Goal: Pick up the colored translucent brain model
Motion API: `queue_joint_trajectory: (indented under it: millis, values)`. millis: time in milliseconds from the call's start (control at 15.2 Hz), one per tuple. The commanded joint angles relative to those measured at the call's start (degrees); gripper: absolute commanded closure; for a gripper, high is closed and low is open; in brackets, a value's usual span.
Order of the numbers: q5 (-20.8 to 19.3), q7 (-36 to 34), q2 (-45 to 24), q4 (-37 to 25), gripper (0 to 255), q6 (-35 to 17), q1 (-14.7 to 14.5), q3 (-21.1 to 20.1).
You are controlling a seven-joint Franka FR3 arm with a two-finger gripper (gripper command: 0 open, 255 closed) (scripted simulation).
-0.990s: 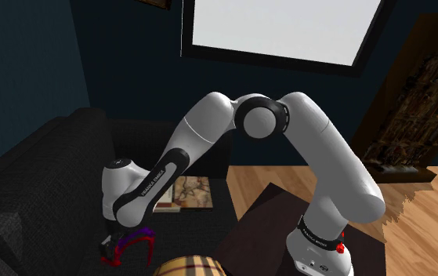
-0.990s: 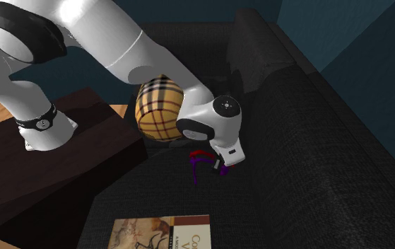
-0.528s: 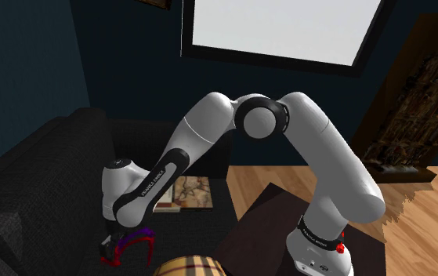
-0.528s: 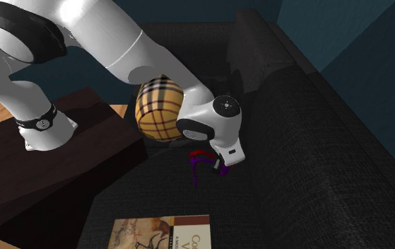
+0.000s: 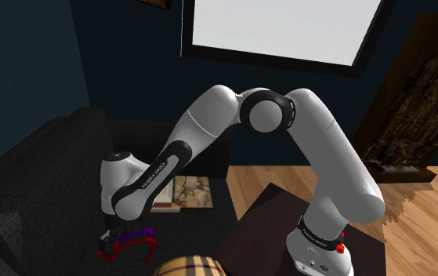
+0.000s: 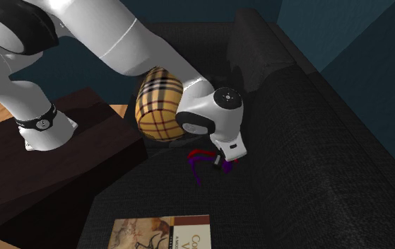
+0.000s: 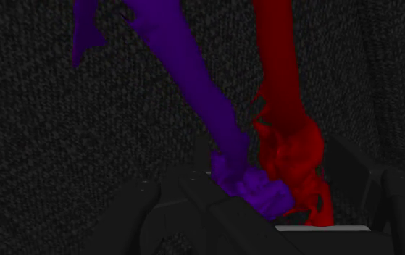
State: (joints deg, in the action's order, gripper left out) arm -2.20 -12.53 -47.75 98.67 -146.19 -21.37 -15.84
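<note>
Brain model [image 7: 266,185]: not a solid lump but thin curved strands, one purple, one red, joining in a knotted clump. It sits low over the dark sofa [image 6: 316,163] seat, just beside a plaid cushion [image 6: 157,106] and well apart from a book [image 6: 164,233].

Handling, as a judgement: light, little mass in those ribbons. Probably stiff yet brittle, so the long strands could snap or lever sideways under a hard squeeze. The surface reads smooth, likely slippery. Best hold is the clump where both colours meet, since it is the thickest part and nearest the balance point. The free ends are poor places to pinch.

Gripper [image 7: 269,203]: points down at the seat, clenched on that clump. In the wrist view the red and purple knot sits pressed between the two black fingers [image 7: 172,210], and both strands run away from the gripper across the fabric.

The shoulder view shows the model [image 5: 135,237] hanging off the gripper [image 5: 113,237] toward the cushion. Whether it has cleared the seat, I cannot tell.
</note>
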Motion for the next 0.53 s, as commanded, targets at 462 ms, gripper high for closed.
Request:
queue_joint_trajectory:
  millis: [462]
  values:
    - [0.8,-0.2,5.7,2.0,255,3.6,1.0,-1.1]
